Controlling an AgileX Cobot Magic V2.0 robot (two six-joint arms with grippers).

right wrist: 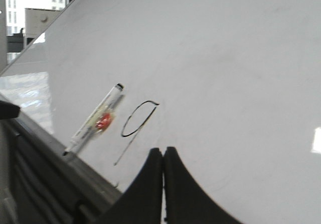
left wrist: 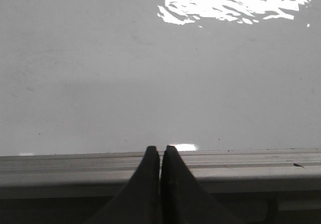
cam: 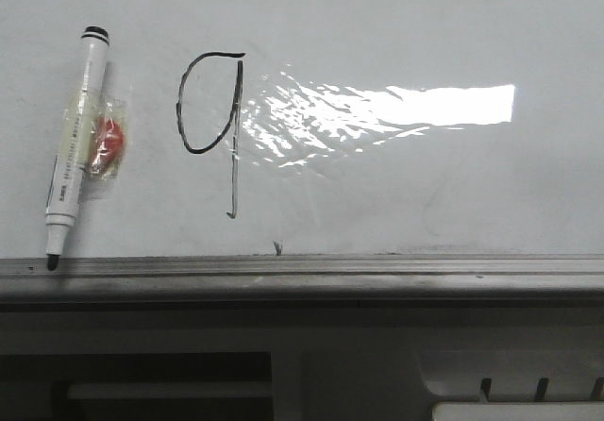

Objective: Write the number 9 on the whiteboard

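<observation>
**The 9 is on the board, both claws closed and empty**

The number 9 point(cam: 212, 124) stands drawn on the whiteboard point(cam: 396, 25), left of the glare patch, its tail running straight down toward the grey rail point(cam: 377, 268). The marker point(cam: 75, 143) sits just left of it, uncapped, tip on the rail, long axis nearly upright. The right gripper point(right wrist: 163, 153) has its fingers pressed together, holding nothing; the digit lies ahead of it, apart. The left gripper point(left wrist: 160, 151) is closed too, facing blank board. I judge the writing finished, and there is wide free board on the right for any retreat
</observation>
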